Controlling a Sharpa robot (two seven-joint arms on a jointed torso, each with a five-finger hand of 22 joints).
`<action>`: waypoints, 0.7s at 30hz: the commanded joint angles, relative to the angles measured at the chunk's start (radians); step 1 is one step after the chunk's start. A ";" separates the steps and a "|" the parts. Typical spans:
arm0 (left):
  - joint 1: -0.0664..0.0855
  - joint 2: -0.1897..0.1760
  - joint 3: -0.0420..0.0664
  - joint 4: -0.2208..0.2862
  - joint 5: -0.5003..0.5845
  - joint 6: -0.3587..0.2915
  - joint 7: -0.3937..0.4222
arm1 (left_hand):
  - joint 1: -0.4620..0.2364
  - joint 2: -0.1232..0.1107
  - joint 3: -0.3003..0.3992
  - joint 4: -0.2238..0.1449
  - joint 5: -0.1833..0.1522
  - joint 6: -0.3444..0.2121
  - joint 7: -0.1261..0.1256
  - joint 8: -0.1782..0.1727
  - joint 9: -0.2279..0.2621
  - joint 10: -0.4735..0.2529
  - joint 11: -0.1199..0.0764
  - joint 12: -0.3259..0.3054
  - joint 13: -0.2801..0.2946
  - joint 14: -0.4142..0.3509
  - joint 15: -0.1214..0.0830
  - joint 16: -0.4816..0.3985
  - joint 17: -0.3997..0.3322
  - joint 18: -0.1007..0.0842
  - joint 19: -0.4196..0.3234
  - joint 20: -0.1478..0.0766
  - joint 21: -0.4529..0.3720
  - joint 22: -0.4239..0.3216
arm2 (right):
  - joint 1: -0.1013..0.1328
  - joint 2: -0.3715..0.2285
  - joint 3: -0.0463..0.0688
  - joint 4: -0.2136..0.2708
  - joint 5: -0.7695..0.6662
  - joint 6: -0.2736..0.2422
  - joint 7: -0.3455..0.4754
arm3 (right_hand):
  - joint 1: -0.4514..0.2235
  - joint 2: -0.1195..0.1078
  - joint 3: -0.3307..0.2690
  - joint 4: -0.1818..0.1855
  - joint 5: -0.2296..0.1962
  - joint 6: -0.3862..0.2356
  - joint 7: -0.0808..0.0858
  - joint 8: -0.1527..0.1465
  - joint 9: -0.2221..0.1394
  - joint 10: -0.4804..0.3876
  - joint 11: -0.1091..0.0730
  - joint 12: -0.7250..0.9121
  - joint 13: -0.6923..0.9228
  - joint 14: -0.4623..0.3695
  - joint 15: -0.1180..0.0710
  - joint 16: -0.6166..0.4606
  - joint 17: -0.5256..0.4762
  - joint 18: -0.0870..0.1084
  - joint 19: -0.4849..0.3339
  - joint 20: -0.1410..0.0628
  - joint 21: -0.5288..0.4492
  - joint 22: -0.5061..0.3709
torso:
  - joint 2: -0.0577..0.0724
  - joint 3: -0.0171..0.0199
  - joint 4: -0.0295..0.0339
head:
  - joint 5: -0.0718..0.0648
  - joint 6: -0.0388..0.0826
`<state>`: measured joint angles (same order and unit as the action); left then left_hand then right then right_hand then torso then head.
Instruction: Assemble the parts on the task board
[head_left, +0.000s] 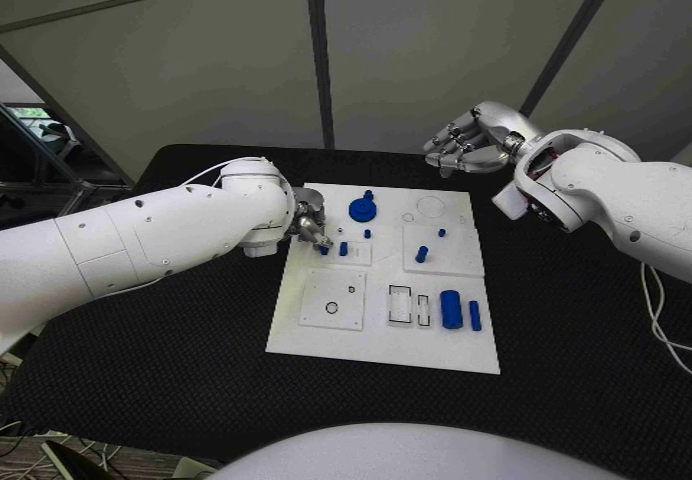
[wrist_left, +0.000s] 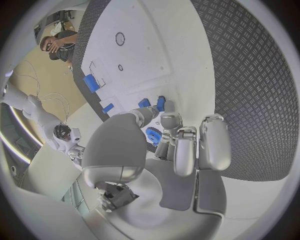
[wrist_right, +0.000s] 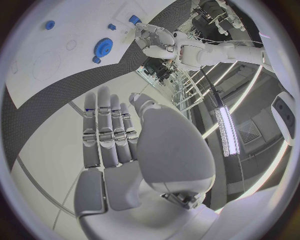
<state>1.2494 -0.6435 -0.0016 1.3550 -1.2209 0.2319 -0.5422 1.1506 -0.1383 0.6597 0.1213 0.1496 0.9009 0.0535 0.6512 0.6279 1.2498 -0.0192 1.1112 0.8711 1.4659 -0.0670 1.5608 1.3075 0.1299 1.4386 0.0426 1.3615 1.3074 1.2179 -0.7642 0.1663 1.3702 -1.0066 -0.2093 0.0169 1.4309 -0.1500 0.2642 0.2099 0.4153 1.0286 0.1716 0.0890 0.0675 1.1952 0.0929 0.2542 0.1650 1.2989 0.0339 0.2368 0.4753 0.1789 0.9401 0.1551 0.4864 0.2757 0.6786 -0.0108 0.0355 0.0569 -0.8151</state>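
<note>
The bench (head_left: 173, 400) carries the task board (head_left: 378, 345). My right robot hand (head_left: 464, 140) hovers spread at one o'clock; my left robot hand (head_left: 309, 226) pinches a small peg (head_left: 325, 246) at ten o'clock, probably light, rigid, slippery, so grip its sides.

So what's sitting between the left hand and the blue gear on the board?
In the head view, one small blue peg stands just beside the left hand; past it, a small silver piece and another small blue peg sit on the white task board near the blue gear.
</note>
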 joint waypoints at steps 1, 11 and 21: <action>-0.005 0.005 -0.005 -0.006 0.022 0.013 -0.012 | -0.037 0.005 0.102 -0.099 0.000 0.012 -0.006 -0.006 0.002 0.010 -0.003 -0.003 -0.002 0.103 -0.008 0.006 0.256 -0.072 0.006 -0.004 -0.002 0.092 | 0.001 -0.001 0.001 0.002 -0.002 0.004 0.005 | -0.012 0.002 0.006 0.002 0.003 0.006 0.003 -0.004 0.001 0.002 0.004 -0.005 -0.001 0.003 0.007 -0.003 0.002 0.003 0.001 0.009 -0.003 -0.001 | 0.000 0.0003 0.0002 | -0.001 0.001; -0.005 0.006 -0.005 -0.020 0.038 0.008 -0.030 | -0.146 0.008 -0.099 -0.004 -0.002 0.046 -0.016 -0.024 -0.002 0.014 -0.010 0.007 0.011 0.103 -0.015 0.007 0.258 -0.074 0.014 -0.011 0.000 0.100 | 0.001 -0.002 0.001 0.002 -0.002 0.003 0.004 | -0.013 0.001 0.006 0.002 0.003 0.006 0.003 -0.004 0.001 0.002 0.004 -0.005 -0.001 0.003 0.007 -0.004 0.002 0.003 0.001 0.009 -0.004 -0.001 | 0.000 0.0000 0.0001 | -0.004 0.000; -0.005 0.001 -0.005 -0.022 0.039 -0.026 -0.031 | -0.180 0.014 -0.250 0.051 -0.002 0.062 -0.014 -0.036 -0.002 0.015 -0.008 0.012 0.019 0.103 -0.014 0.007 0.258 -0.075 0.018 -0.012 0.000 0.107 | 0.001 -0.001 0.001 0.001 -0.002 0.003 0.005 | -0.013 0.001 0.006 0.003 0.003 0.005 0.003 -0.004 0.001 0.002 0.004 -0.006 -0.002 0.003 0.007 -0.004 0.002 0.003 0.001 0.009 -0.004 -0.002 | -0.001 -0.0006 0.0016 | -0.004 0.000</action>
<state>1.2445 -0.6415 -0.0061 1.3338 -1.1891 0.2221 -0.5625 0.9801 -0.1270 0.4184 0.1691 0.1505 0.9562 0.0409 0.6188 0.6265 1.2639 -0.0340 1.1194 0.8894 1.4652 -0.0773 1.5647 1.3075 0.1301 1.4489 0.0322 1.3615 1.3074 1.2180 -0.7660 0.1663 1.3704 -1.0066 -0.2091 0.0164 1.4249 -0.1486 0.2642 0.2099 0.4153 1.0285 0.1716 0.0890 0.0675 1.1952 0.0929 0.2542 0.1651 1.2989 0.0339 0.2369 0.4752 0.1788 0.9401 0.1551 0.4865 0.2755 0.6780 -0.0114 0.0363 0.0525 -0.8149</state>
